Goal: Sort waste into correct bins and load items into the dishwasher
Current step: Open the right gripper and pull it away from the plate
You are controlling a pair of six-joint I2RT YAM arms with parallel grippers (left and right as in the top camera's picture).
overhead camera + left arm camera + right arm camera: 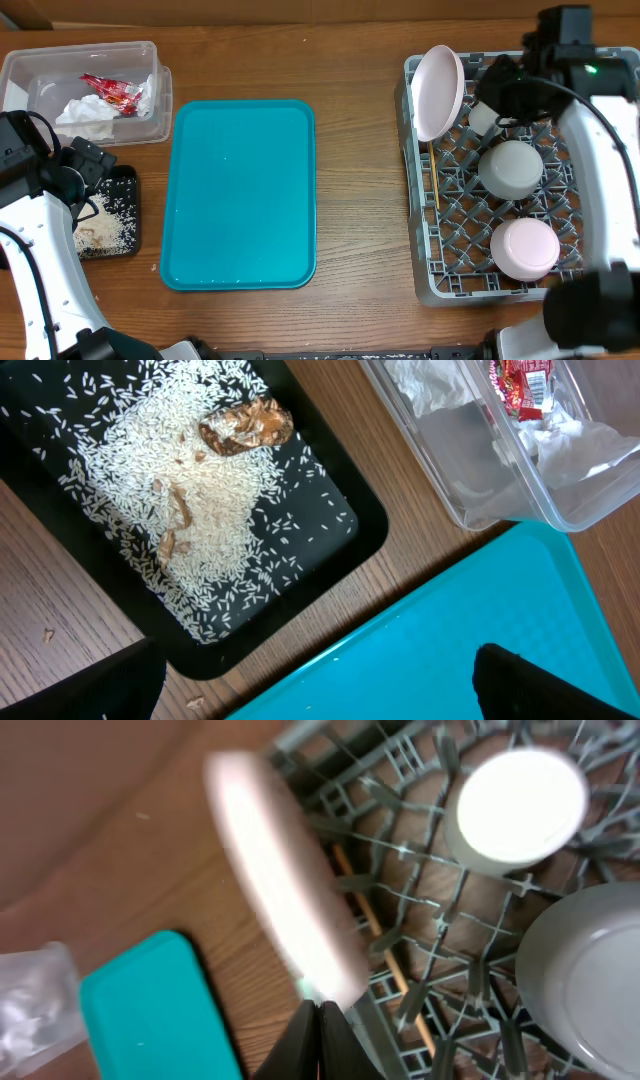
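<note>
Where the plate [438, 92] stands: on its edge, at 11 o'clock in the dish rack [416, 210].
Way from fingers: we see it at 12 o'clock, just beside the right gripper [320, 1038].
Long side: 11 to 5 in the right wrist view.
Nearer arm: right.
Right fingers: pressed together, nothing between.
Left gripper [315, 695]: spread wide, near the black tray [345, 550].
Plate's look: round, pale pink, smooth.

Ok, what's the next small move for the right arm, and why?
Probably ease the right pincer straight back from the pink plate: it already stands on edge in the rack, with the pincer close by its rim, so swinging sideways might tip it.
</note>
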